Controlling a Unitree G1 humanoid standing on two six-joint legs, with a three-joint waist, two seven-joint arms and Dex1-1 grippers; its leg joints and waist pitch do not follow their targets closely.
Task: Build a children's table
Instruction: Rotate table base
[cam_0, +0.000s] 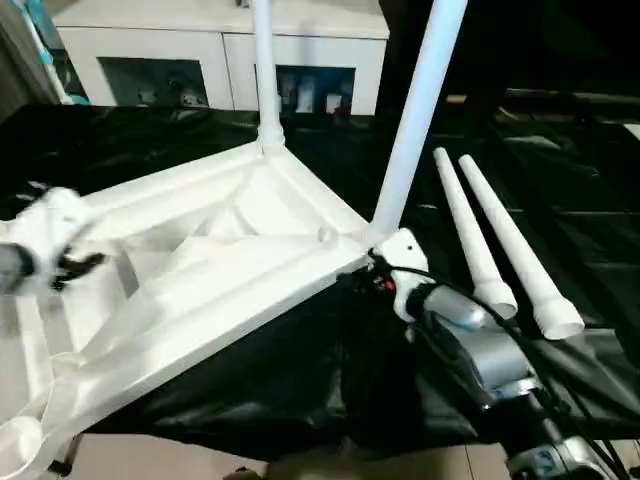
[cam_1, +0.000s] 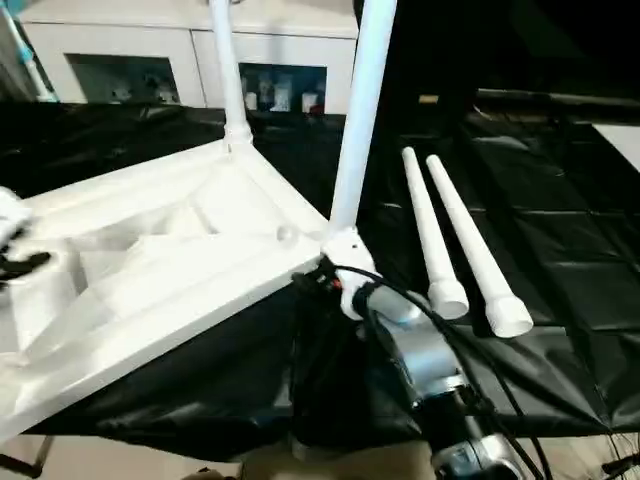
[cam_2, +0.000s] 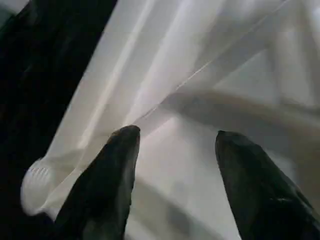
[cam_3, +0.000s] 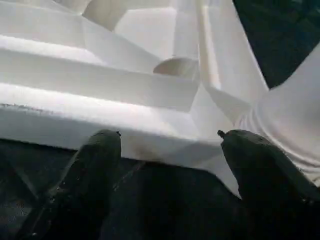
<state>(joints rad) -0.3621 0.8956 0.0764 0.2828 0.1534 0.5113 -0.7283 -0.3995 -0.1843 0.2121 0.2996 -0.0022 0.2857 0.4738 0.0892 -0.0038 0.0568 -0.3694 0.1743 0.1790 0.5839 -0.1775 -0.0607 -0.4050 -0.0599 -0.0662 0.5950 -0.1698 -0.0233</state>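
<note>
table top (cam_0: 230, 260) upside down on black-draped surface (cam_0: 560, 190), ribs up, overhanging its near edge | two legs (cam_0: 415, 110) upright in far sockets | two loose legs (cam_0: 500, 240) lying right | left claw (cam_2: 175, 145) open, empty, over ribs | right claw (cam_3: 170, 150) wide open, empty, at near-right corner

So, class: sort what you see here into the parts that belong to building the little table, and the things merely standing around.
Belongs:
- upturned white tabletop
- two fitted legs
- two loose legs

Standing around:
- black cloth
- white cabinet
</note>
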